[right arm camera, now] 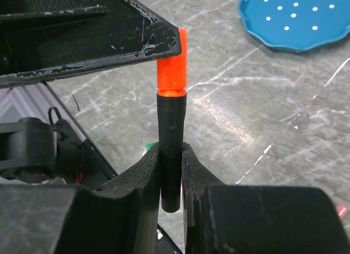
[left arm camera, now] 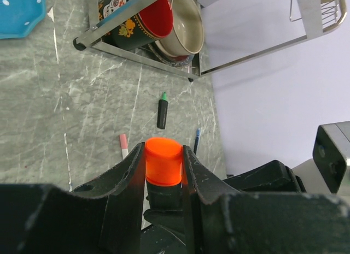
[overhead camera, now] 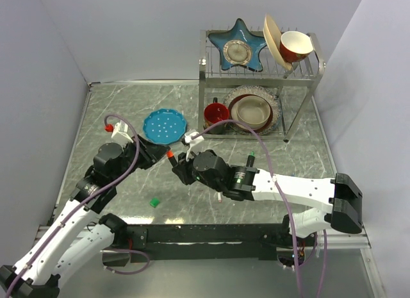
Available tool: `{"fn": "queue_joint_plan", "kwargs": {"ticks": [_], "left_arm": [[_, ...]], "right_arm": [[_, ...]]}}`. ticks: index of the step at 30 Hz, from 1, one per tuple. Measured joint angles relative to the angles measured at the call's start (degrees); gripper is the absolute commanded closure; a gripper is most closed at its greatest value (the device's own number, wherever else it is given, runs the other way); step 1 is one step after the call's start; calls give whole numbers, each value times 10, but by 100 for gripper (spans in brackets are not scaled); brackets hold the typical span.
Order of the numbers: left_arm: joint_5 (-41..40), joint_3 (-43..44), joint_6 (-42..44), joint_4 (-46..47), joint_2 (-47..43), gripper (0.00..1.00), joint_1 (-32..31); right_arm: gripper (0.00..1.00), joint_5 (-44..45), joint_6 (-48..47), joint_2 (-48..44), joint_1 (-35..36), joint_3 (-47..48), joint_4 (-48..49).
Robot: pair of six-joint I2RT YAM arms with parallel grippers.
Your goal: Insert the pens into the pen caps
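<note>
My left gripper (overhead camera: 155, 156) (left arm camera: 163, 153) is shut on the orange cap (left arm camera: 163, 162), which also shows in the top view (overhead camera: 170, 154). My right gripper (overhead camera: 181, 168) (right arm camera: 171, 151) is shut on a black marker (right arm camera: 170, 123), held above the table. The marker's end is inside the orange cap (right arm camera: 172, 68). A second black marker with a green tip (left arm camera: 162, 113) (overhead camera: 251, 159), a white pen with a pink end (left arm camera: 124, 145) and a thin blue pen (left arm camera: 196, 140) lie on the table. A green cap (overhead camera: 154, 202) lies near the front edge. A red cable fitting is on my left arm.
A blue plate (overhead camera: 164, 125) (right arm camera: 295, 22) lies behind the grippers. A metal dish rack (overhead camera: 256, 74) at the back right holds mugs, bowls and plates. Walls close in the left and right table edges.
</note>
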Motion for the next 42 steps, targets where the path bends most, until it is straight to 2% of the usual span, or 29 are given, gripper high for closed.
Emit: {"fn": "queue_joint_plan", "kwargs": {"ticks": [5,8,11,19,24,30,37,42], "left_arm": [[12,1,5,-16,3,45,0],[32,3,11,-31,0,35,-3],[47,9,26,-44,-8,30,-3],[103,29,84,-26,-56,30,-3],[184,28,108,52,-90,33,-3],[261,28,115,138,-78,35,-3],[314,19,101,226,-67,38,-3],[336,14,87,268,-67,40,-3]], "right_arm": [[100,6,-12,2,-1,0,2],[100,10,-15,2,-5,0,21],[100,7,-15,-7,-5,-8,45],[100,-21,-13,-103,-5,-85,94],[100,-66,-7,-175,-5,-136,125],[100,-151,10,-249,-5,-184,167],[100,-223,37,-279,-5,-193,193],[100,-242,48,-279,-5,-197,200]]}}
